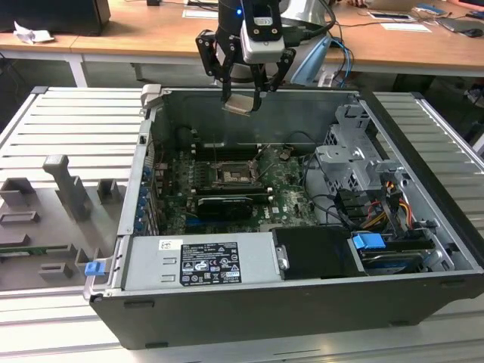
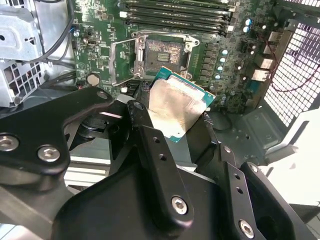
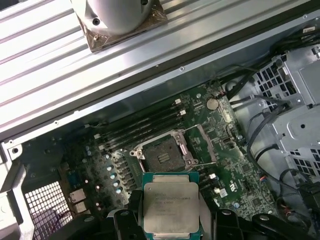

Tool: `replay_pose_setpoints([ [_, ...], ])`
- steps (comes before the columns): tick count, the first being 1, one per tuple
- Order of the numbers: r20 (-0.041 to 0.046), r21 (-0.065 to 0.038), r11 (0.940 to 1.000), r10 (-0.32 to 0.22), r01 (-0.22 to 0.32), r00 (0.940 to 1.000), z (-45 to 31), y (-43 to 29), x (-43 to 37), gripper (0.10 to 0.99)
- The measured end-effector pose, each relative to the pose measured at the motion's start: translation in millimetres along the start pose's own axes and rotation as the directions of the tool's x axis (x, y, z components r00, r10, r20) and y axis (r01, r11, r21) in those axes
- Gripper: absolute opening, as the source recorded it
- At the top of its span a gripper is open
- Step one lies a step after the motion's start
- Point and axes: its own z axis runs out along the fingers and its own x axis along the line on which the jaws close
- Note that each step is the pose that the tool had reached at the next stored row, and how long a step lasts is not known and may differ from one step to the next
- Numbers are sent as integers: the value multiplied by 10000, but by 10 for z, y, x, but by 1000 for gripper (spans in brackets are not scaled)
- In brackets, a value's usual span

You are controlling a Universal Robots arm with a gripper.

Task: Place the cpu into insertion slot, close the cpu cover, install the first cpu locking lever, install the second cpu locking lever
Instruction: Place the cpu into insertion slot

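My gripper [image 1: 242, 97] hangs above the back wall of the open computer case, shut on the cpu [image 1: 240, 103]. The cpu is a pale silvery square plate, held tilted by its edges between the black fingers [image 2: 150, 137]. In both wrist views the cpu [image 3: 171, 210] sits between the fingers, above and short of the insertion slot [image 3: 162, 155]. The insertion slot [image 1: 234, 176] is a square black socket on the green board, and it lies bare [image 2: 167, 55]. The cpu cover [image 2: 122, 60] is a metal frame swung up at one side of the socket.
A grey power supply [image 1: 200, 261] fills the case's front. A black card [image 1: 223, 204] lies just in front of the socket, and memory slots [image 2: 175, 10] lie behind it. A metal drive cage [image 1: 355, 162] and cables stand at the exterior view's right. Grey fixtures [image 1: 68, 189] sit outside, on its left.
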Motion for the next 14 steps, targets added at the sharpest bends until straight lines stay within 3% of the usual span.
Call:
replay_pose_setpoints([
  [14, 57, -4, 9982, 593, -593, 9982, 0, 0, 0, 537],
])
